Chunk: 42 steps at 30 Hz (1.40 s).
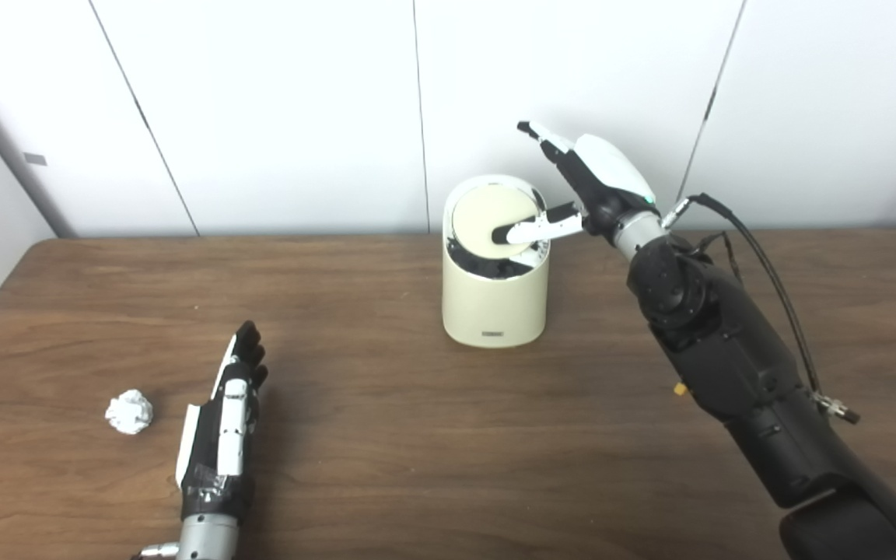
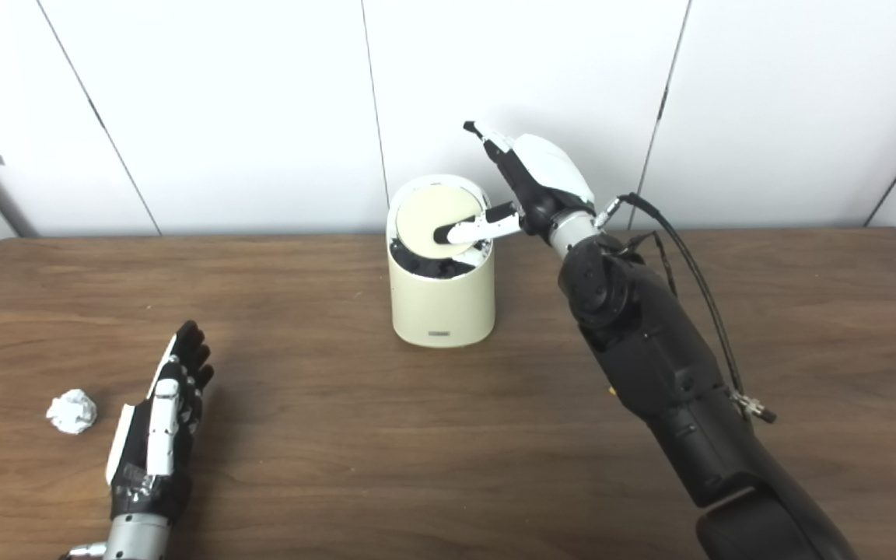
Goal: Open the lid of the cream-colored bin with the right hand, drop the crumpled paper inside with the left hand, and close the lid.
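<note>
Cream-colored plastic, smooth and matte, that's the bin [image 1: 495, 299]: a short round cylinder sitting on a dark wood-grain table [image 1: 417, 435]. Its round flat lid [image 1: 491, 222] is shut, lying level in the rim, and you can see a dark crescent reflected in the rim's shiny metal below it.

The right hand [image 1: 584, 190] is up at the bin's top, just right of the rim. It's got a glossy white shell on the back and black fingers. One white-and-black digit [image 1: 533, 229] stretches out to the hand's left and lies on the lid, tip resting on the cream disc. The other fingers point up and away, spread, not wrapped around anything. So it's an open hand pressing, not gripping.

The left hand [image 1: 222, 424] is held above the table near the front edge, fingers straight and together, holding nothing. The crumpled paper [image 1: 129, 411], a small lumpy white ball full of creases, sits on the wood just to that hand's left, close but not touching. The bin is well ahead and to the right of that hand.
</note>
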### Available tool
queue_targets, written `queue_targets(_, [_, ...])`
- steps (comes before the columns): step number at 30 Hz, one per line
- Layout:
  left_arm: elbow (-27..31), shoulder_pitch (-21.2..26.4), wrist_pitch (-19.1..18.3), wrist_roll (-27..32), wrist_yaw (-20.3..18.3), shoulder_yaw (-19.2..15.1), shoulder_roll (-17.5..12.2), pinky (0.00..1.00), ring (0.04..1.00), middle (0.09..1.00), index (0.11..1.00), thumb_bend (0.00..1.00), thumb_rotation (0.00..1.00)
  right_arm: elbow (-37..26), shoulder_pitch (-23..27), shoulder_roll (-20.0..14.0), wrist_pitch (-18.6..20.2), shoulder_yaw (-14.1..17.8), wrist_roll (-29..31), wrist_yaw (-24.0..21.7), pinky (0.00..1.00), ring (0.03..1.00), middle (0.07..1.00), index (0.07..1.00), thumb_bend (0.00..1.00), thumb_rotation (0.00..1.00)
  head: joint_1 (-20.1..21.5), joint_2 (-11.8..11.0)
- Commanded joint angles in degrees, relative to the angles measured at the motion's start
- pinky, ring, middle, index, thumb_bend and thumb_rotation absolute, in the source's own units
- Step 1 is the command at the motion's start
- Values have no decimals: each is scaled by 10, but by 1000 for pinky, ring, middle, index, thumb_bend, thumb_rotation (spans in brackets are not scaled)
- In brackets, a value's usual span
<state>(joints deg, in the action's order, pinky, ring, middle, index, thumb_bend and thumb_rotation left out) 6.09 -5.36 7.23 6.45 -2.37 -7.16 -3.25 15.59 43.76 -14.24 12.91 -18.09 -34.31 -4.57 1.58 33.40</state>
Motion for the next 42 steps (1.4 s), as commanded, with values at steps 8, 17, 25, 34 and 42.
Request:
queue_targets(8, [-24, -8, 9, 3, -1, 7, 8, 1000, 1000, 999, 997, 355, 989, -2, 28, -12, -24, 1, -20, 8, 884, 952, 943, 932, 726, 312, 2, 1])
queue_targets(17, [-25, -7, 11, -1, 2, 8, 9, 1000, 1000, 1000, 999, 363, 987, -7, 23, -24, -16, -16, -41, -5, 898, 971, 966, 943, 831, 156, 2, 2])
queue_targets(25, [-28, -7, 14, 1, 1, 7, 10, 1000, 1000, 999, 996, 364, 971, -7, 18, -23, -19, -14, -36, -2, 888, 968, 968, 937, 851, 162, 2, 3])
queue_targets(34, [-32, -6, 22, -8, 1, 11, 9, 1000, 991, 991, 984, 357, 925, -11, 12, -19, -32, -15, -36, 7, 927, 966, 957, 933, 767, 347, 1, 2])
queue_targets(42, [-38, -6, 13, -17, 1, 16, 10, 1000, 982, 974, 962, 443, 721, -19, 5, -15, -44, -12, -38, 14, 962, 969, 955, 929, 753, 505, 0, -2])
